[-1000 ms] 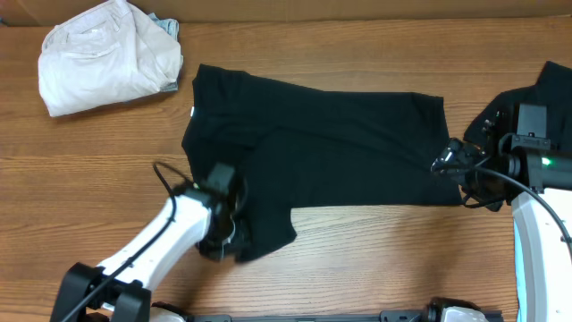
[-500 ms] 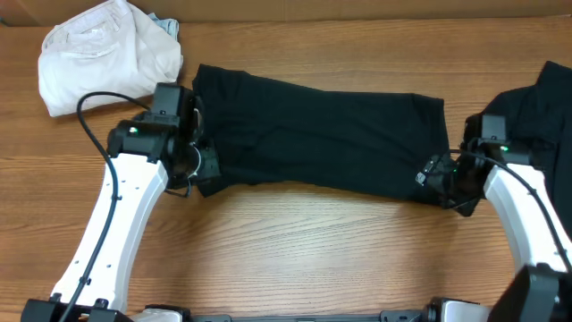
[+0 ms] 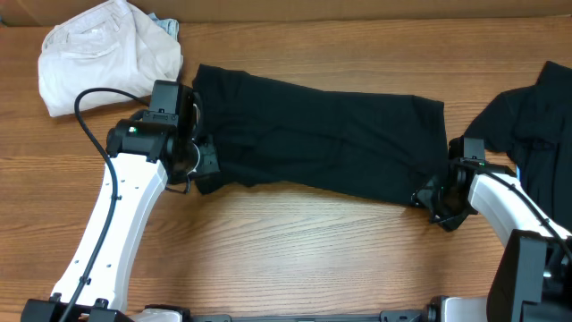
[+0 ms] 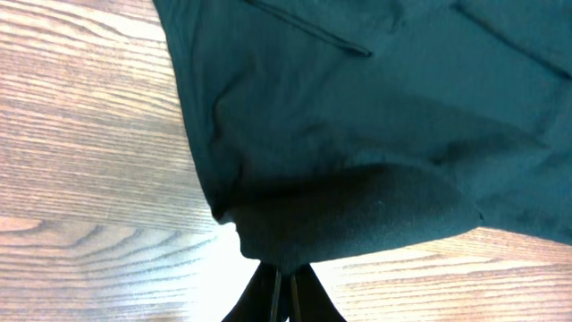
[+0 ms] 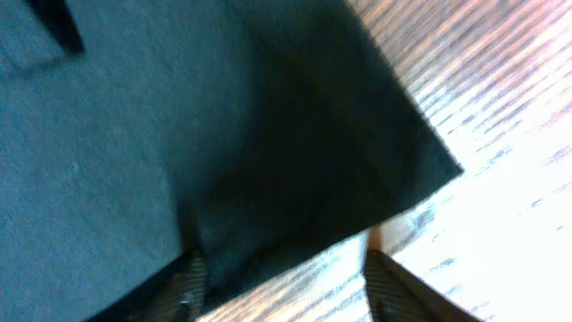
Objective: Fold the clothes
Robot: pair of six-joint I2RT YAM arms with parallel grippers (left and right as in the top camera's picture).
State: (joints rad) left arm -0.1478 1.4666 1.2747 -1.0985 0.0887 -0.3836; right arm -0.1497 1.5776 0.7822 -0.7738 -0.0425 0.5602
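A black garment [image 3: 322, 134] lies across the table as a long folded band. My left gripper [image 3: 204, 170] is shut on its lower-left corner; in the left wrist view the closed fingers [image 4: 286, 279] pinch a fold of the black cloth [image 4: 357, 134]. My right gripper [image 3: 434, 199] is open at the band's lower-right corner. In the right wrist view its fingers [image 5: 286, 279] stand wide apart, with the cloth's corner [image 5: 223, 134] beyond the right finger and bare wood between them. A second black garment [image 3: 536, 116] lies at the right edge. A cream-white bundle [image 3: 107, 54] sits at the back left.
The wooden table [image 3: 304, 250] runs along the front below the garment. A cardboard-coloured wall [image 3: 357, 9] lines the back edge. The left arm's cable [image 3: 89, 116] loops above the table near the cream bundle.
My left gripper carried the garment's lower flap up and left, folding it into a band. My right gripper moved down and left to the lower-right corner.
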